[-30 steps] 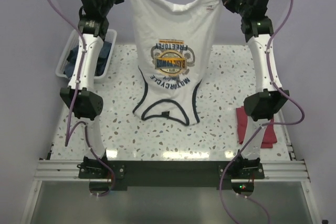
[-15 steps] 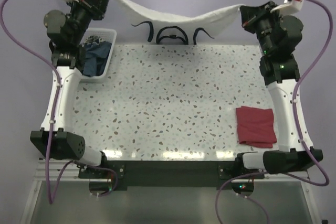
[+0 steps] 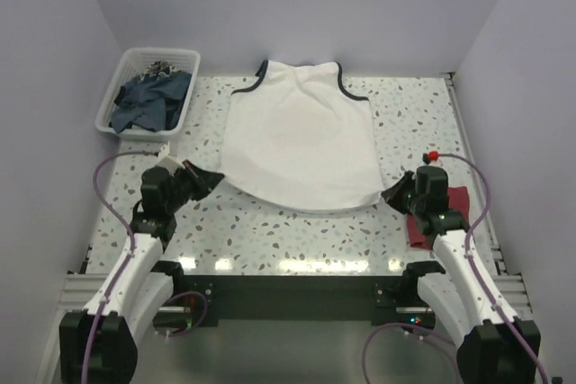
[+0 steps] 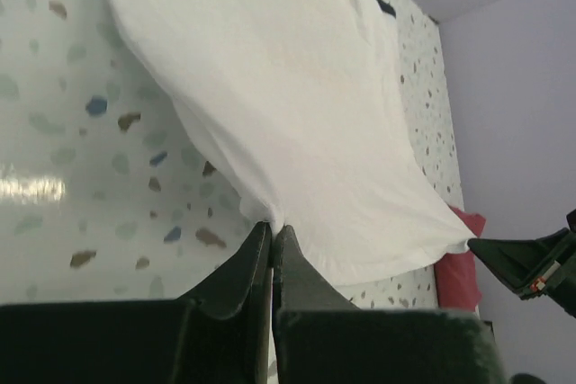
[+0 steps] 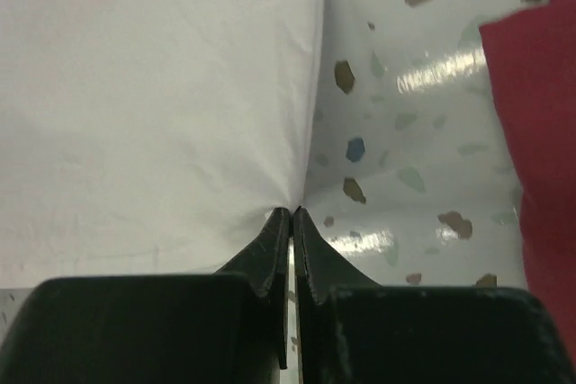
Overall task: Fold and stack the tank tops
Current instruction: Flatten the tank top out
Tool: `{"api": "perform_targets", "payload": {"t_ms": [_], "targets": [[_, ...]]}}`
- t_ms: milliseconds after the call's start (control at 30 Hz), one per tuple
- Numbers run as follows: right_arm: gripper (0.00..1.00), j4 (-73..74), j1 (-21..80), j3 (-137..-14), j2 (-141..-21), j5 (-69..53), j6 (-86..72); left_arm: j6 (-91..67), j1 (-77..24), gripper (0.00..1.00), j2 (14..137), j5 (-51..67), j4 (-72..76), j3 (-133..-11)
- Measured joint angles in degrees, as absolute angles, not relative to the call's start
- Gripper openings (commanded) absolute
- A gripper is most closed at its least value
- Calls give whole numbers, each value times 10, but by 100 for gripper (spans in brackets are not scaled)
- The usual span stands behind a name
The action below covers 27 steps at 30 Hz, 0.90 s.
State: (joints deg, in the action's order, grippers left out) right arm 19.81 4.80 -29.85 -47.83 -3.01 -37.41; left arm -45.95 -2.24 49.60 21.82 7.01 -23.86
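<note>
The white tank top [image 3: 300, 141] lies only partly on the table, its navy-trimmed neck at the far edge and its plain side up. My left gripper [image 3: 214, 178] is shut on the near left hem corner, and the left wrist view shows the fingertips [image 4: 272, 227] pinching the white tank top [image 4: 270, 87]. My right gripper [image 3: 390, 193] is shut on the near right hem corner, and the right wrist view shows its jaws [image 5: 292, 212] closed on the cloth [image 5: 153, 105]. The folded dark red tank top [image 3: 457, 200] lies at the right under my right arm, also seen as a red edge [image 5: 540, 132].
A white basket [image 3: 126, 74] holding dark blue clothes [image 3: 148, 101] stands at the far left corner. Walls close in the table on the far side and both flanks. The speckled table [image 3: 297, 231] shows bare between the hem and the near edge.
Both arms came down from high at the far side and pulled toward the near edge. The white tank top, which hung between them, now has its far part on the table and its near hem still held up.
</note>
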Motion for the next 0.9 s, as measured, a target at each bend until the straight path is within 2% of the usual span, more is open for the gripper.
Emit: {"api": "perform_targets", "payload": {"t_ms": [33, 67, 100, 133, 167, 200, 233, 300, 433, 567, 700, 767, 900], "targets": [[6, 212, 48, -276, -452, -33, -378, -462, -30, 0, 462, 218, 58, -204], [11, 228, 48, -257, -429, -40, -382, -466, -37, 11, 433, 218, 41, -175], [22, 239, 48, -240, -411, -46, -387, -469, -43, 17, 411, 218, 24, -152], [28, 250, 48, -225, -392, -55, -393, -472, -49, 23, 391, 215, 1, -135], [34, 263, 48, -213, -375, -60, -397, -475, -53, 35, 370, 212, -24, -122], [46, 280, 48, -202, -355, -66, -403, -476, -57, 39, 348, 209, -49, -112], [50, 303, 48, -196, -334, -70, -410, -482, -59, 45, 323, 206, -79, -106], [59, 344, 48, -195, -290, -72, -418, -486, -62, 49, 270, 201, -130, -105], [61, 422, 48, -231, -211, -57, -426, -487, -62, 51, 171, 170, -240, -149], [58, 441, 48, -297, -210, -53, -424, -481, -64, 50, 184, 131, -275, -232], [49, 410, 48, -319, -274, -55, -415, -464, -64, 45, 293, 102, -238, -284], [48, 388, 50, -315, -328, -55, -411, -456, -65, 38, 379, 103, -203, -294], [47, 329, 74, -287, -411, -46, -414, -447, -85, 37, 541, 106, -135, -307]]}}
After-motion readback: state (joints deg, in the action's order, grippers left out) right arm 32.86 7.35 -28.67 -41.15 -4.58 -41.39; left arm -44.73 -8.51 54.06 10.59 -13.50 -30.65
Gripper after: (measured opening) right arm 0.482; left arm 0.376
